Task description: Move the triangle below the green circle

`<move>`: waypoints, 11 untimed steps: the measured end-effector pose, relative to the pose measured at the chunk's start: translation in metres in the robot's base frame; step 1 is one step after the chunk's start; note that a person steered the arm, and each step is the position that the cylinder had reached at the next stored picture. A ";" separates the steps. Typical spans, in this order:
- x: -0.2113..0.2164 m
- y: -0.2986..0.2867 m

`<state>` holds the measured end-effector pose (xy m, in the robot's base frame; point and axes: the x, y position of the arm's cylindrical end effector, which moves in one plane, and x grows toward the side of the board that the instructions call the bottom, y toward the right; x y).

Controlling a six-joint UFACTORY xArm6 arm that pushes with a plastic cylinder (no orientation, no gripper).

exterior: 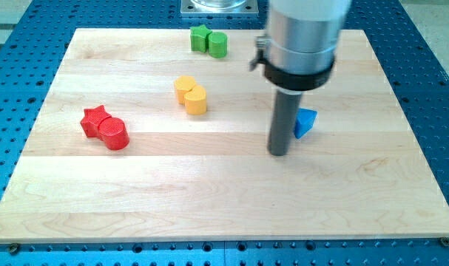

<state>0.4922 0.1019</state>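
A blue triangle (305, 122) lies on the wooden board at the view's right of centre, partly hidden by my rod. My tip (279, 153) rests on the board just left of and slightly below the triangle, close to it or touching. The green circle (218, 44) stands near the board's top edge, touching a green star-like block (200, 37) on its left. The triangle is well below and to the right of the green circle.
A yellow pair, a yellow pentagon-like block (184, 87) and a yellow heart-shaped block, sits left of centre. A red star (95, 119) and red cylinder (115, 133) sit at the left. The wooden board (224, 214) lies on a blue perforated table.
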 end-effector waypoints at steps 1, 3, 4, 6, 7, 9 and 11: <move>0.000 0.030; -0.065 0.038; -0.089 0.041; -0.060 -0.008; -0.121 -0.028; -0.084 -0.013; -0.133 -0.076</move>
